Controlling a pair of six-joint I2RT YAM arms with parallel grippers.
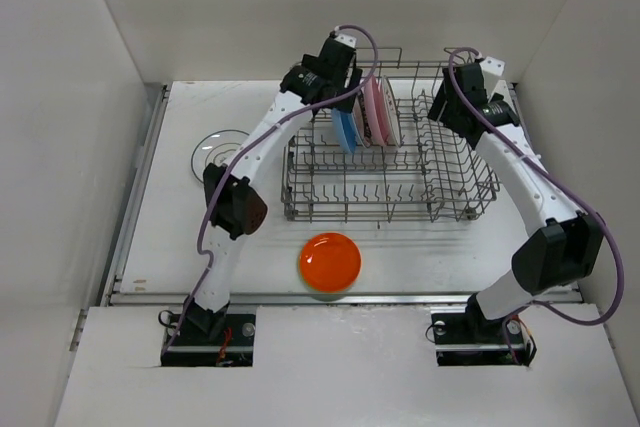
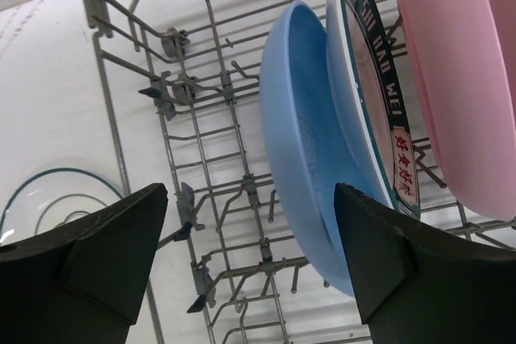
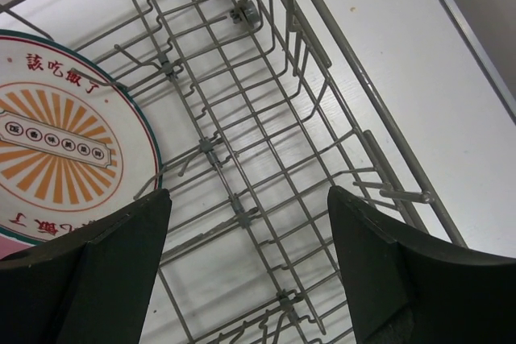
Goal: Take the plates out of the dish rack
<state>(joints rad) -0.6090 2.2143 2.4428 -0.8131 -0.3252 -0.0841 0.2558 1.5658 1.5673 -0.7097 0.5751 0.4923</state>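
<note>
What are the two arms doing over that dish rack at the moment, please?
They are arranging plates in the rack. The left gripper hangs open at the blue plate, which stands in the rack beside a dark-rimmed plate and a pink plate; it grips nothing yet. The right gripper is open too, over the rack's bare right part. An orange plate lies on the table in front of the rack, and a ringed plate to its left.

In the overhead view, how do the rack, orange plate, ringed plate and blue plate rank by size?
Dish rack, largest.
Orange plate and ringed plate look alike; the left arm partly hides the ringed one.
Blue plate, standing on edge, looks smallest.
</note>
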